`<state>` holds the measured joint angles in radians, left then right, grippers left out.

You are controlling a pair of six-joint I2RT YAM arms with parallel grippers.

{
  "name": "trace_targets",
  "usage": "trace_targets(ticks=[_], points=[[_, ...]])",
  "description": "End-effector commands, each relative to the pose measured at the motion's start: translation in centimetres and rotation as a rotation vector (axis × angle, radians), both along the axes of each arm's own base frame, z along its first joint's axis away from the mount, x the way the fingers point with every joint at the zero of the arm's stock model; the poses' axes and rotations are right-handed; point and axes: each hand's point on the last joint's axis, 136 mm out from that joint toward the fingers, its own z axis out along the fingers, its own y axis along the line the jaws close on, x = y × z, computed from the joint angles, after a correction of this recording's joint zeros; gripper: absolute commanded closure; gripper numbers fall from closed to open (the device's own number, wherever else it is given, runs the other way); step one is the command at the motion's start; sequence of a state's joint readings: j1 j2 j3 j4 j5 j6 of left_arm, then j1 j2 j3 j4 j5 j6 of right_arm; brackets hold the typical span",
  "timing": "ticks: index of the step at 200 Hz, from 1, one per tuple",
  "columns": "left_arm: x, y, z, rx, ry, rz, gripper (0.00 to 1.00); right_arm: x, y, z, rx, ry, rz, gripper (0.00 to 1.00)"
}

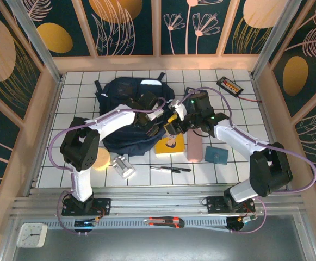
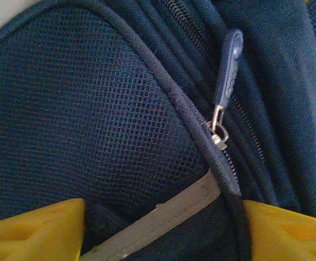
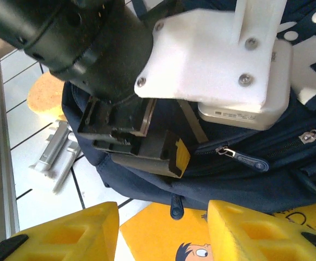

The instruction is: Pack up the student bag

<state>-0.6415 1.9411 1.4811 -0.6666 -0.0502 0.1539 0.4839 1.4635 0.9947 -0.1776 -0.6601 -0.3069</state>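
The student bag (image 1: 126, 111), a dark navy backpack, lies on the white-tiled table (image 1: 81, 87), toward 10 o'clock from the table's middle. The left end effector (image 2: 160, 228) is pressed close against the bag's front. Its two yellow fingertips (image 2: 32, 228) stand apart at 7 and 5 o'clock in the left wrist view, with navy fabric, piping and a pale reflective stripe (image 2: 174, 204) between them. I cannot tell whether they pinch the fabric or only rest on it. A blue zipper pull (image 2: 228, 68) hangs at 1 o'clock in that view, beside a mesh panel (image 2: 92, 125). The right end effector (image 3: 163, 231) hovers at the bag's 4 o'clock edge, its fingers partly apart and holding nothing, over a yellow picture book (image 3: 147, 244). A pink block (image 1: 194, 147) lies at 3 o'clock of the book, with a teal pad (image 1: 217, 155) beyond it. A black pen (image 1: 171, 169) lies at the book's 6 o'clock, and a silver metal piece (image 1: 124, 166) at the bag's 6 o'clock
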Motion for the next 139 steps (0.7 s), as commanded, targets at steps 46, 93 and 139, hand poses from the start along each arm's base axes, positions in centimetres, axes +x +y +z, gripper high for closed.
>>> trace_targets(ticks=[46,93,139], points=[[3.1,-2.4,4.2,-0.114,-0.054,0.051,1.0,0.5,-1.5,1.3,0.015,-0.103,-0.103,0.52],[4.9,-3.9,11.7,-0.296,-0.098,0.094,1.0,0.5,-2.4,0.6,0.001,-0.292,-0.115,0.42],[3.9,-3.2,12.6,-0.299,-0.1,0.088,1.0,3.1,-3.1,-1.6,-0.137,-0.52,-0.149,0.39]])
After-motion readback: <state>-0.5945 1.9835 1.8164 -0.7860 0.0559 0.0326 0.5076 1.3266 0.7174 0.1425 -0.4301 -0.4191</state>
